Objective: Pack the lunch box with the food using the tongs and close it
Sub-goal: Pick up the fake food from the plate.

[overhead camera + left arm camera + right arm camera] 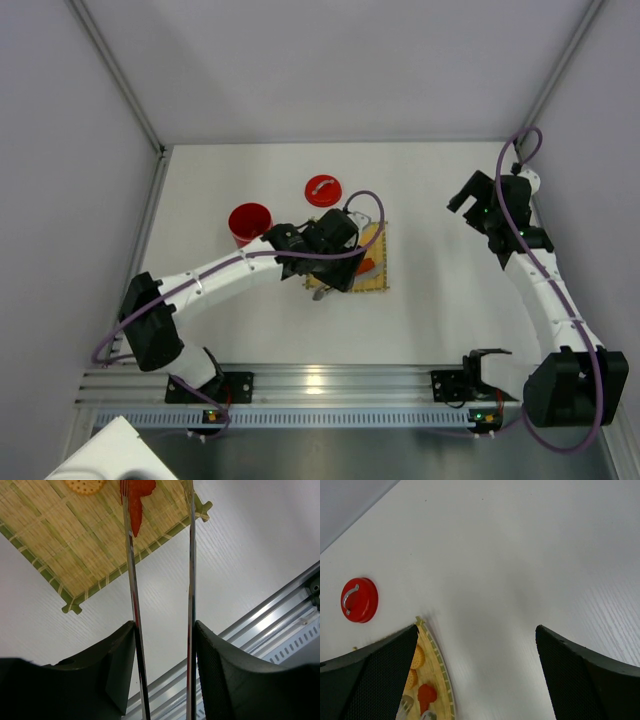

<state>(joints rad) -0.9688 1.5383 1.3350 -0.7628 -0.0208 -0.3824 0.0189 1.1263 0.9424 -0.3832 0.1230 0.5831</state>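
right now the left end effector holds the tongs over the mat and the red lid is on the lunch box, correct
No. The lid is off, lying on the table beside the open lunch box, as the top external view shows. The left end effector does hold the tongs over the mat.

A square yellow bamboo mat with green-banded edges (60, 550) lies flat on the plain white counter (450, 300), set apart from the ribbed silver aluminium rail (330, 382) along its near edge.
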